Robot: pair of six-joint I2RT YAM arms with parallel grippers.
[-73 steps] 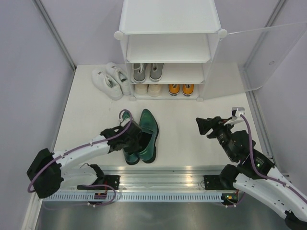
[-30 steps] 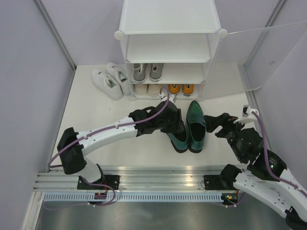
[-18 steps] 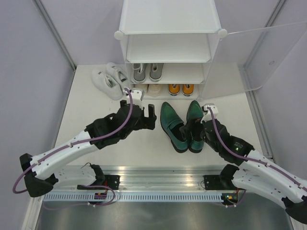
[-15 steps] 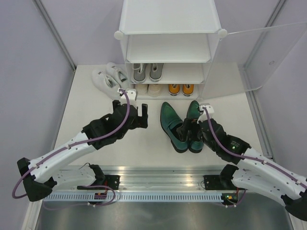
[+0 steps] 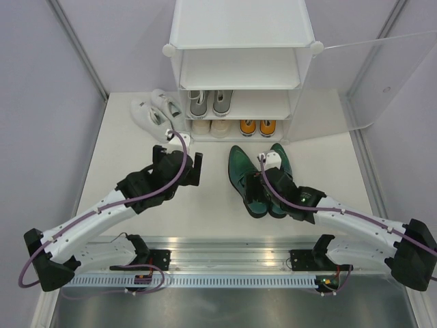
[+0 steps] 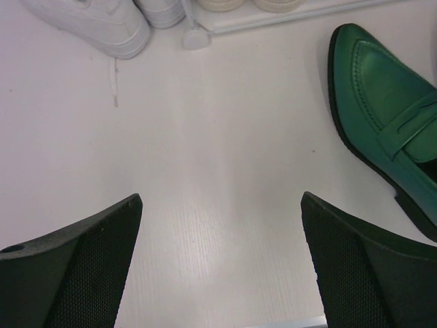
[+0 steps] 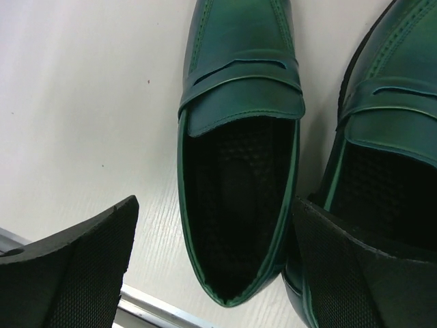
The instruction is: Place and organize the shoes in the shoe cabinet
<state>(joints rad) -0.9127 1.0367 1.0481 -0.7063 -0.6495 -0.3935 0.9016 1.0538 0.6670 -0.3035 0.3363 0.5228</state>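
The glossy dark green pointed shoes stand side by side on the white worktop, right of centre and just short of the tall white plastic shoe cabinet at the far edge. Their long axes run near to far, toes toward the cabinet, heels toward your right gripper. That arm is the nearer one, its jaws spread wide, straddling the heel opening of the shoe nearer the left edge, across its width. Your left gripper hangs wide and empty over bare worktop, left of the pair.
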